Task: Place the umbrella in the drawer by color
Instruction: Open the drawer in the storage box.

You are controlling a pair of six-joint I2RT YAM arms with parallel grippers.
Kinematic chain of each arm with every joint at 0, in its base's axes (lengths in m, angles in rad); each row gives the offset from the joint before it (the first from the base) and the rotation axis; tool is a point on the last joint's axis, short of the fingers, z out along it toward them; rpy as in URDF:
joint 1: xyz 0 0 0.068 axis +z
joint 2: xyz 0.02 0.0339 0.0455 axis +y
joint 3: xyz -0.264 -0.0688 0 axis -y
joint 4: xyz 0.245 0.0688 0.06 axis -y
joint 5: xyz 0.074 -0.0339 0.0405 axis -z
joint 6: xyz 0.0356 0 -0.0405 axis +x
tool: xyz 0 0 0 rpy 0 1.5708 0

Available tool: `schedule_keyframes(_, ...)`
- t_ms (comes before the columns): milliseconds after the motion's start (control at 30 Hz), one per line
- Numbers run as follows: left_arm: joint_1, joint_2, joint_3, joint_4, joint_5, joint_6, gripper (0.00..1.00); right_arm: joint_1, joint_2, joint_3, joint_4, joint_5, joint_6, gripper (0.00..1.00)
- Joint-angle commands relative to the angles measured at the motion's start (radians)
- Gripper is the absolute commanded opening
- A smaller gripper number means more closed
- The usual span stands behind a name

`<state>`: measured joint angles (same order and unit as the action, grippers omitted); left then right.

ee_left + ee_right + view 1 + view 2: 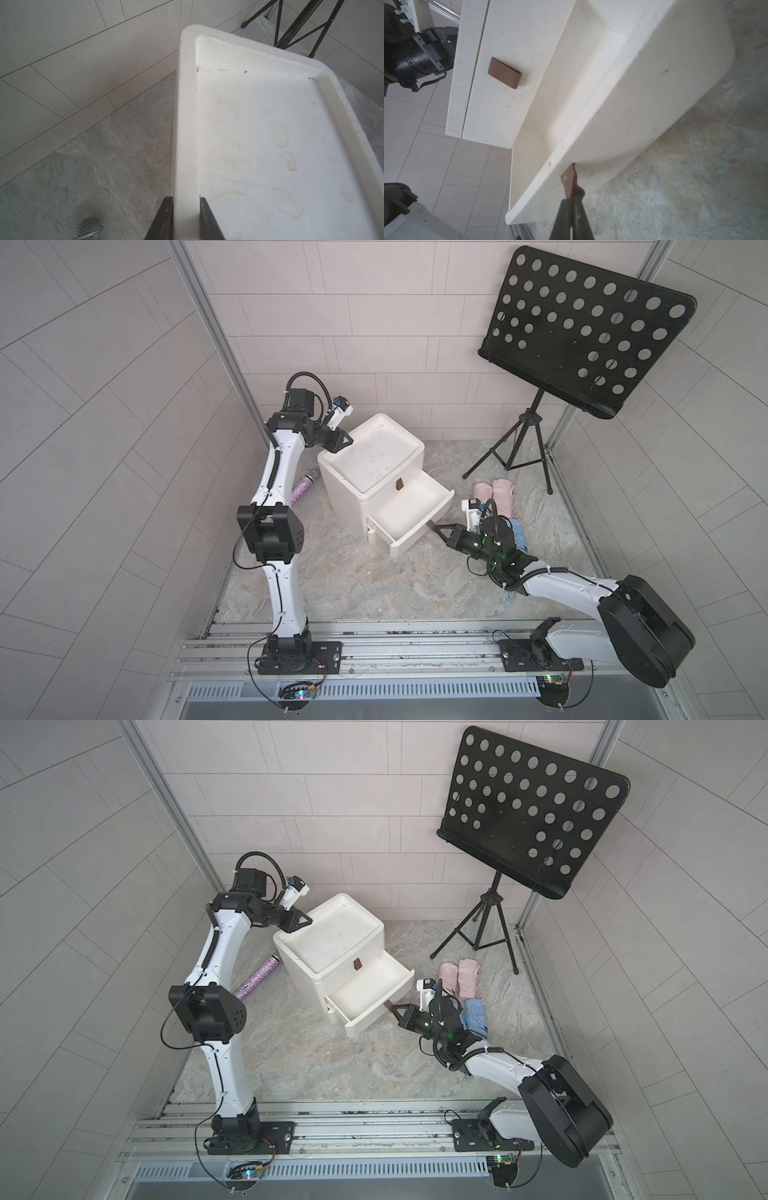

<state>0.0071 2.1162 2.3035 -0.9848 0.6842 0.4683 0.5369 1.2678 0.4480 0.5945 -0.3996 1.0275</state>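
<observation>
Left arm, white links with black joints: stands up from its base, black elbow block on the near-left side of the white plastic drawer cabinet, forearm reaching up to the cabinet's far-left top corner. Left gripper, black: jaws clamped over the cabinet's raised top rim. In the left wrist view, one finger is outside the rim and one inside. Right arm: lies low, big black elbow folded back near its base, wrist pointing at the cabinet's front. Right gripper: pinched tight on the brown strap pull at the cabinet's front, fingertips nearly meeting.
</observation>
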Motion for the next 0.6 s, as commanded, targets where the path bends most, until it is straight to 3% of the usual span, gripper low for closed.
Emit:
schedule_keyframes(0,0.008,0.031,0.013,-0.069,0.044,-0.084,0.16,0.007,-0.029,-0.008,-0.012,-0.007,-0.022,0.0)
schedule_keyframes(100,0.009,0.03,0.016,-0.065,0.045,-0.095,0.19,0.006,-0.026,-0.004,-0.019,-0.001,-0.026,0.02)
schedule_keyframes(200,0.009,0.024,0.019,-0.061,0.062,-0.108,0.27,0.006,-0.033,0.007,-0.055,0.008,-0.036,0.12)
schedule_keyframes(367,0.009,0.018,0.039,-0.045,0.066,-0.141,0.64,0.005,-0.096,0.027,-0.158,0.045,-0.07,0.46)
schedule_keyframes(467,0.011,0.017,0.058,-0.041,0.064,-0.157,0.73,0.002,-0.163,0.047,-0.283,0.091,-0.097,0.61)
schedule_keyframes(567,0.012,0.014,0.067,-0.035,0.056,-0.167,0.78,-0.005,-0.228,0.07,-0.385,0.118,-0.142,0.67)
